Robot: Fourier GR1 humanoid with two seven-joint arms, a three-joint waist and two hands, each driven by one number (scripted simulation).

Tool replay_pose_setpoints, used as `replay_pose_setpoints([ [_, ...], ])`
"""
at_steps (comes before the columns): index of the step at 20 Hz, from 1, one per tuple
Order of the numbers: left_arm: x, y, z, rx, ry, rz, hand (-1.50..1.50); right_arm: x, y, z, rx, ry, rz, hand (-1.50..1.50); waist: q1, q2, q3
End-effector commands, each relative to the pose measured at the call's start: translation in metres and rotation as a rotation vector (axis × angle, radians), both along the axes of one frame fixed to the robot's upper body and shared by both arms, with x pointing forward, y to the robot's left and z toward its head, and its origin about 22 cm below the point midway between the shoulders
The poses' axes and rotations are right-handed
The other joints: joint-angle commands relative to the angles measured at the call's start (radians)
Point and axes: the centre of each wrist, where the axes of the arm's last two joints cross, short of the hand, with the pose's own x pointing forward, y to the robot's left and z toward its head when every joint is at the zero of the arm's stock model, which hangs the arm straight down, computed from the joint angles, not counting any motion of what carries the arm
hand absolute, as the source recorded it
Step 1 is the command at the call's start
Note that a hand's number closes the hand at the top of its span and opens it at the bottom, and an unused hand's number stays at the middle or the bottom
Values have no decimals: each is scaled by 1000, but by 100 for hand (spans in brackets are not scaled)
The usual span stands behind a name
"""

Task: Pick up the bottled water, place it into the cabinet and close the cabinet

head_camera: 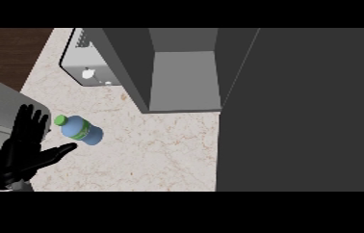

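The bottle (82, 131) is on the counter (156, 152), blue with a green label, its green cap pointing up and to the left in the head view. Whether it stands upright or lies tilted cannot be told from this angle.

Left hand (25, 152): just left of the bottle and slightly below it, open, fingers (28, 123) straight and spread. The thumb (60, 152) is stretched out sideways beneath the bottle. The fingers are near the cap but apart from it – nothing is held.

Right hand: not visible.

Cabinet (131, 68): up and to the right of the bottle, well apart from it. Its door (292, 111) is swung open – a large dark panel far to the right of the bottle. The shelf (185, 78) inside is exposed.

White appliance (85, 63): directly above the bottle, beside the cabinet's left wall.
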Motion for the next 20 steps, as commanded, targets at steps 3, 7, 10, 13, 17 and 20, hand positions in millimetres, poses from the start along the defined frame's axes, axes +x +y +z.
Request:
replay_pose_setpoints([
  [3,3,14,-40,-24,32,-21,-150,-18,-5,40,-54,-79,-26,-150,-1,1,-1],
  [7,-1,12,-71,-62,3,-69,-150,-16,-5,35,-61,-72,-7,-150,-1,5,-2],
  [10,-2,-4,-90,-38,2,-64,-150,-26,-9,38,-52,-61,-15,-150,-15,2,-1],
  [13,3,-8,-102,-48,-6,-88,-150,-24,-11,28,-67,-64,21,-150,-16,4,-2],
  [17,8,-12,-109,-128,-53,-101,150,-27,-5,36,-54,-72,-7,-150,-15,6,-4],
  [20,15,-31,-118,-70,-86,-89,150,-24,-7,24,-52,-62,-6,-150,-15,8,-3],
])
